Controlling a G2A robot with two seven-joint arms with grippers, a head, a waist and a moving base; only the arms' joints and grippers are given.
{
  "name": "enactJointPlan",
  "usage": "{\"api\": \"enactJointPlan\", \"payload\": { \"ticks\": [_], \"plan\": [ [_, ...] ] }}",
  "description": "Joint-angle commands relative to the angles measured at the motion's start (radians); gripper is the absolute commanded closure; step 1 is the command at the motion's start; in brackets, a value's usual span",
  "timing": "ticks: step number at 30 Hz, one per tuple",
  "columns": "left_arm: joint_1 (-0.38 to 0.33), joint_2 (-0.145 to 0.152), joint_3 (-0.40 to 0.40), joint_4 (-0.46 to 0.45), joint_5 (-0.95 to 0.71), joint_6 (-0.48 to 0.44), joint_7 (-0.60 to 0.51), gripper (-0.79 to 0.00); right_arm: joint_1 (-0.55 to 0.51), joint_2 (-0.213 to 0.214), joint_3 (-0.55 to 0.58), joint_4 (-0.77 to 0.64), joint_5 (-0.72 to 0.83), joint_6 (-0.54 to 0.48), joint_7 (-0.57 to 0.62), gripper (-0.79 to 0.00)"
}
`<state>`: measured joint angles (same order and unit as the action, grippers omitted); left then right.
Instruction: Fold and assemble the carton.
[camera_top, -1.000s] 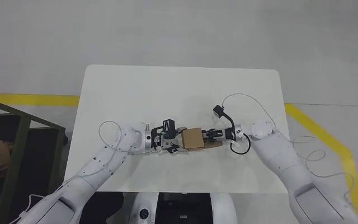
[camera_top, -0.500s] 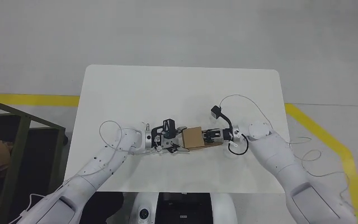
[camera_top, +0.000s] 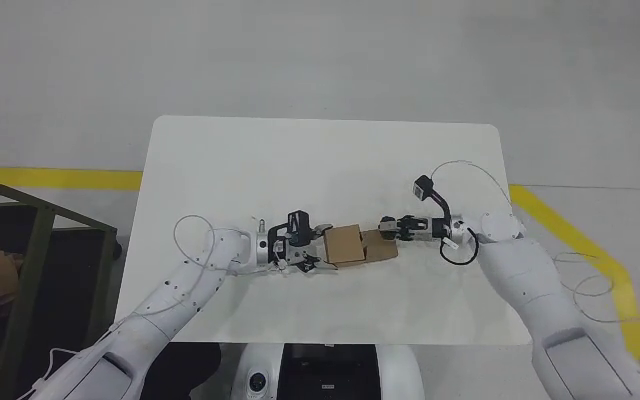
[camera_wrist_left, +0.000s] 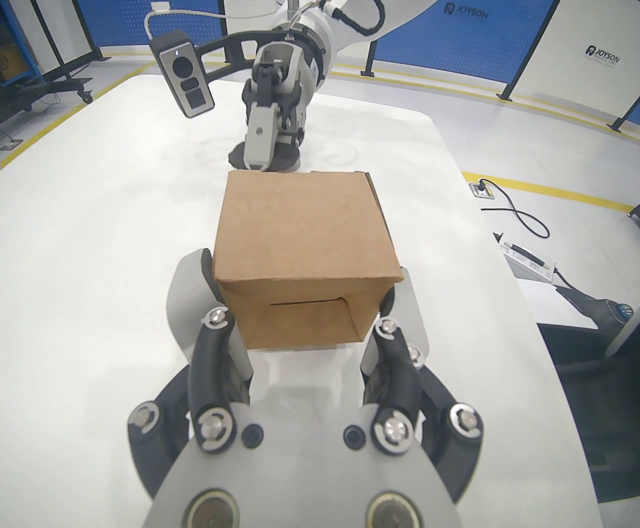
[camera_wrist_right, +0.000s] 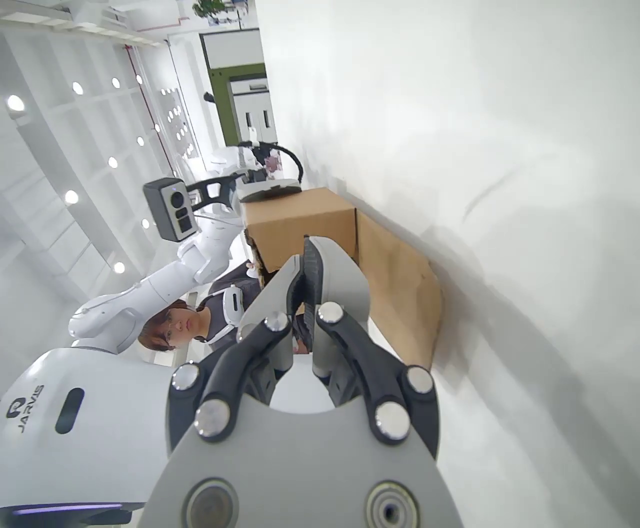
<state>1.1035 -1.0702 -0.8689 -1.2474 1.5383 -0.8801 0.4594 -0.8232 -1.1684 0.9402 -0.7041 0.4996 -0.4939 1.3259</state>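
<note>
Carton (camera_top: 345, 244) is held above your table (camera_top: 300, 160), left gripper (camera_wrist_left: 300, 280) clamped across its sides; your right gripper (camera_wrist_right: 306, 250), pinched closed on nothing, hangs beside its flap (camera_wrist_right: 400, 300).

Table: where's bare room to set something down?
The table is bare across its far half, from the carton to the far edge, widest toward the far-left corner. A smaller patch lies between the carton and the near edge. Crowded: the middle line, where the left tool clamps the carton and the right tool sits by its flap; a cable loops over the far-right part.
</note>
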Motion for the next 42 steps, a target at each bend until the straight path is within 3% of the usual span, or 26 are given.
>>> {"api": "enactJointPlan", "payload": {
  "ticks": [1, 11, 29, 42],
  "plan": [
    [0.005, 0.003, -0.010, -0.009, -0.005, -0.002, 0.007, -0.542, -0.008, 0.018, 0.035, -0.014, -0.009, 0.007, -0.002, 0.000],
    [0.054, 0.026, -0.075, -0.062, -0.052, -0.033, 0.070, -0.511, -0.114, 0.086, 0.126, -0.166, -0.160, 0.149, -0.071, 0.000],
    [0.025, 0.018, -0.043, -0.052, -0.013, -0.026, -0.003, -0.489, -0.200, 0.087, 0.096, -0.378, -0.167, 0.226, -0.076, 0.000],
    [0.008, 0.013, -0.025, -0.045, -0.001, -0.026, -0.050, -0.529, -0.202, 0.086, 0.083, -0.451, -0.167, 0.248, -0.064, 0.000]
  ]
}}
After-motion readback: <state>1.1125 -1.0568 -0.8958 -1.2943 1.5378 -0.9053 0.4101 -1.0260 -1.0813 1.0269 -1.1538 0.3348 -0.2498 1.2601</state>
